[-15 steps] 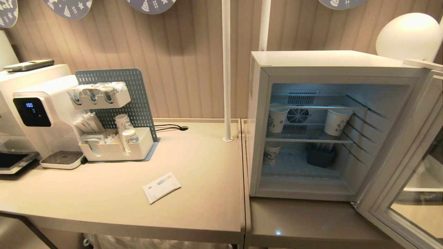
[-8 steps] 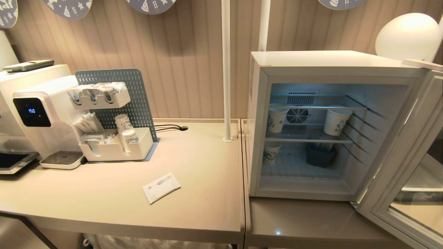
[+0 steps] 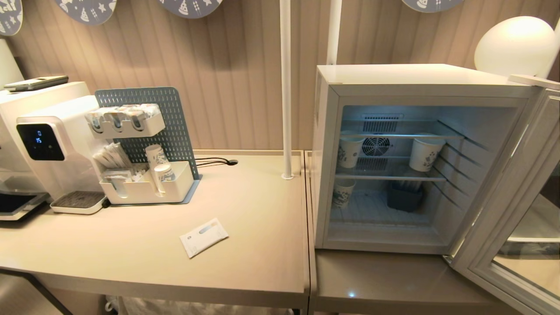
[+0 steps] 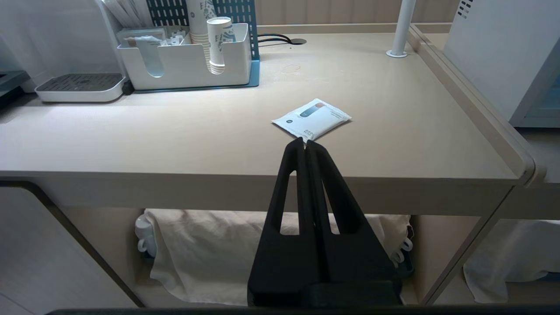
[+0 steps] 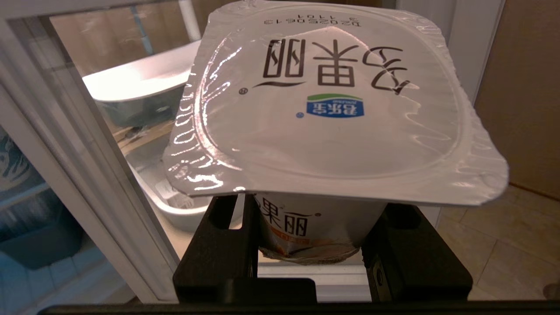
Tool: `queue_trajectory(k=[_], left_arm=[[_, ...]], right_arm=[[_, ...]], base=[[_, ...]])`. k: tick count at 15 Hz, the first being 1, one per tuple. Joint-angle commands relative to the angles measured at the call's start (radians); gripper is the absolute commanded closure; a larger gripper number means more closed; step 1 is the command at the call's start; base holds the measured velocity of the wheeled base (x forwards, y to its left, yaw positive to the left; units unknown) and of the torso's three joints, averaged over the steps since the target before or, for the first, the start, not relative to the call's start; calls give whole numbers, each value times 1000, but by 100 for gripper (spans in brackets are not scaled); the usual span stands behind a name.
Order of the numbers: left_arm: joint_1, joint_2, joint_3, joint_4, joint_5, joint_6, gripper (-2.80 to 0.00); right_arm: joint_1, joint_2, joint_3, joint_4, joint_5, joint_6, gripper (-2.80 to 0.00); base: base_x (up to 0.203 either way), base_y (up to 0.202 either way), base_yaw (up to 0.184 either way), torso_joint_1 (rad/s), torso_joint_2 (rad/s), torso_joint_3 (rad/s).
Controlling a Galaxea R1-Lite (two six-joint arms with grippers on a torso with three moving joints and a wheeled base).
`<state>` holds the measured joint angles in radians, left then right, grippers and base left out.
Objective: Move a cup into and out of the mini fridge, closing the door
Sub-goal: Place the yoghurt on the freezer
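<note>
While the door (image 5: 78, 144) stands open, the right gripper (image 5: 308, 245) clamps the cup (image 5: 332, 105).

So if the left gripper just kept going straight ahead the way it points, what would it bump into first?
Probably the small white packet lying on the table. The left gripper, jaws shut, points right at it in its wrist view, though it may sit low enough to meet the table's front edge first.

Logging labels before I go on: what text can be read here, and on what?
"多果丽": sealed lid of the cup, upside down in the right wrist view.
"果丽": the cup's side, partly hidden.
"0" over "15": dispenser display.
Too small to read: the lid's blue logo and date code, and the print on the sachet.
</note>
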<state>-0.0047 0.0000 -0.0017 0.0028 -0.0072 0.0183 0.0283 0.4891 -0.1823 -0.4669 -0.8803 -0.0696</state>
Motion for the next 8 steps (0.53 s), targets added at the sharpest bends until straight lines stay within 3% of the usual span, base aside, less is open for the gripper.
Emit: queue_trajectory(k=[1,5,7,8], left_arm=[[0,2,0,0,0,-1,0],[0,2,0,0,0,-1,0],[0,2,0,0,0,0,0],[0,2,0,0,0,-1,0]], right_arm=[[-1,-132,-3,85,3,0,0],[-23,-388,-2,288,37,-2,0],[-26,-492,6,346,196,8,0],[-27,-497,12,360,373,16,0]], base=[[0,0,0,0,0,0],[0,0,0,0,0,0],[0,0,0,0,0,0],[0,0,0,0,0,0]])
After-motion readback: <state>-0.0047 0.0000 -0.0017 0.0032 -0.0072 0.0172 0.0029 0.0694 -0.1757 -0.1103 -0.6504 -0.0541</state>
